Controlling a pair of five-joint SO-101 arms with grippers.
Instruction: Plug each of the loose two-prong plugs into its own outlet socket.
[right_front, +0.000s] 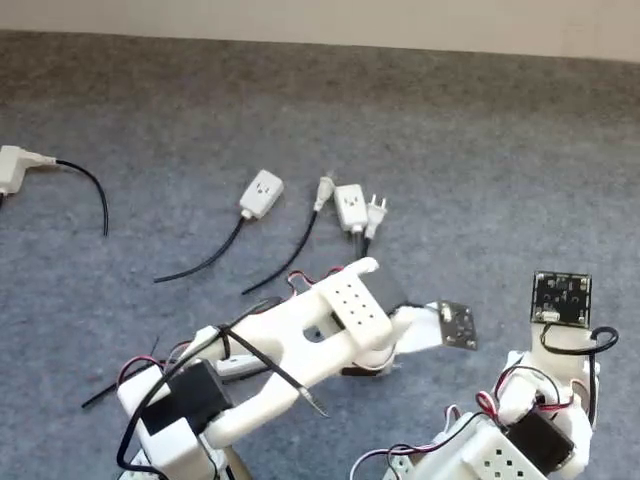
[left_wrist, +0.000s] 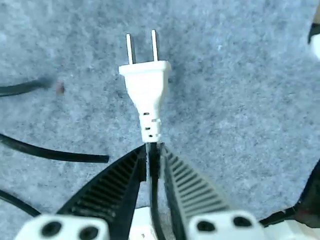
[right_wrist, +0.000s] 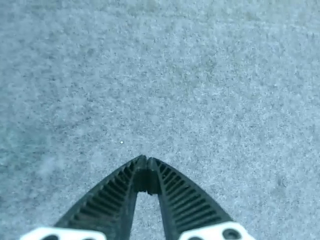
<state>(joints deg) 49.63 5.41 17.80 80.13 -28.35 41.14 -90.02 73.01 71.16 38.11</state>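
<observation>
The two-prong plug (left_wrist: 145, 92) is held only by its cord (left_wrist: 154, 200), pinched just behind the strain relief in the left gripper (left_wrist: 152, 150), so it could be swivelled or slid back under pressure and the slots missed. The right gripper (right_wrist: 147, 161) is closed on nothing over carpet (right_wrist: 150, 60). The near outlet socket (right_front: 350, 206), just beside the plug, and the farther socket (right_front: 262, 193) are both seen empty.

A grey felt-like mat (right_front: 480, 150) meets a pale strip (right_front: 400, 20), perhaps wall, at its far edge.
</observation>
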